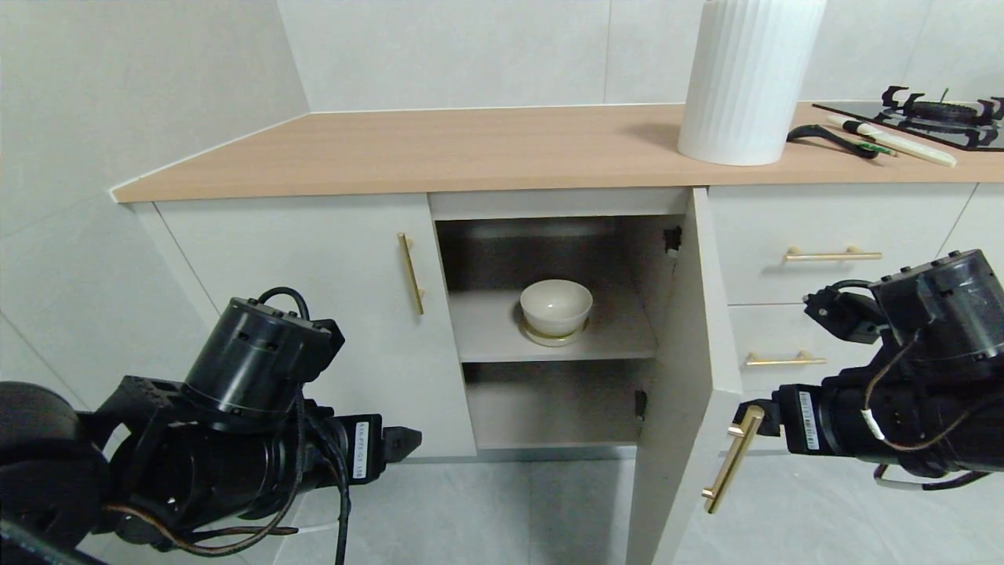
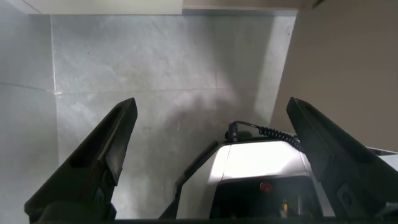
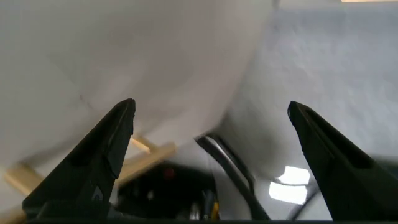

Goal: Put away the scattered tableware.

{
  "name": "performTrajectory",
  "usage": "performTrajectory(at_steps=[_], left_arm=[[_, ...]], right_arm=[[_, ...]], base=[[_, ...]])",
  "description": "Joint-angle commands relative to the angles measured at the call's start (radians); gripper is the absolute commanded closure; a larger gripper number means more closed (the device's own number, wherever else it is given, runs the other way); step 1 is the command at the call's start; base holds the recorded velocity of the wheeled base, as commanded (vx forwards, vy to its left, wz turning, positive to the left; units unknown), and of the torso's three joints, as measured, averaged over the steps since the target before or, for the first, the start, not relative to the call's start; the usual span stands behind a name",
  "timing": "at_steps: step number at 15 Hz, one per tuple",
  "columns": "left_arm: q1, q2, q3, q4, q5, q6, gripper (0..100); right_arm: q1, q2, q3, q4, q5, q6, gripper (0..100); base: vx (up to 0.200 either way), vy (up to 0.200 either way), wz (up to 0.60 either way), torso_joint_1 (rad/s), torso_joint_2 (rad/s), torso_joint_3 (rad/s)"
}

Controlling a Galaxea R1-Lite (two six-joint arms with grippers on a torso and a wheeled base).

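Cream glazed bowl [image 1: 556, 306] stands upright on a small saucer [image 1: 552, 339], mid-frame on the upper shelf [image 1: 620, 333] of the open cabinet, with free shelf either side. The door [image 1: 682, 353] juts out right of centre. The right claw [image 1: 754, 416], fingers spread, sits beside its gold handle [image 1: 731, 459]. At lower left, the left claw [image 1: 404, 442] gapes above the floor [image 1: 549, 510].

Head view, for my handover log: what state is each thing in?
Right cabinet door: open.
Left cabinet door: shut.
Drawers: shut.
Bowl: upright on the upper shelf.
Left claw: open, empty.
Right claw: open, empty, near the open door's handle.
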State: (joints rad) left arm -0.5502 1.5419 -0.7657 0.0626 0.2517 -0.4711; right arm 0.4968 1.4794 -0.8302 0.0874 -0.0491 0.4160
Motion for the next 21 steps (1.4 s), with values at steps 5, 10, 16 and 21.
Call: performTrajectory(at_steps=[5,10,16,21], left_arm=[[-0.004,-0.029,-0.001,0.0,0.001,0.0,0],[-0.005,-0.023,-0.001,-0.001,0.001,0.005,0],[-0.008,-0.025,-0.001,-0.003,0.001,0.005,0],[-0.007,-0.022,-0.001,0.0,0.0,0.005,0]], right_arm=[[0.0,0.233,-0.153,-0.091,0.035,-0.017,0],[-0.009,0.354,-0.164,-0.186,0.037,-0.009,0],[-0.007,0.421,-0.152,-0.33,0.035,0.07,0],[-0.004,0.499,-0.15,-0.517,0.031,0.165,0]], base=[[0.0,0.0,0.0,0.0,0.0,0.0],[0.0,0.0,0.0,0.0,0.0,0.0],[0.0,0.0,0.0,0.0,0.0,0.0],[0.04,0.0,0.0,0.0,0.0,0.0]])
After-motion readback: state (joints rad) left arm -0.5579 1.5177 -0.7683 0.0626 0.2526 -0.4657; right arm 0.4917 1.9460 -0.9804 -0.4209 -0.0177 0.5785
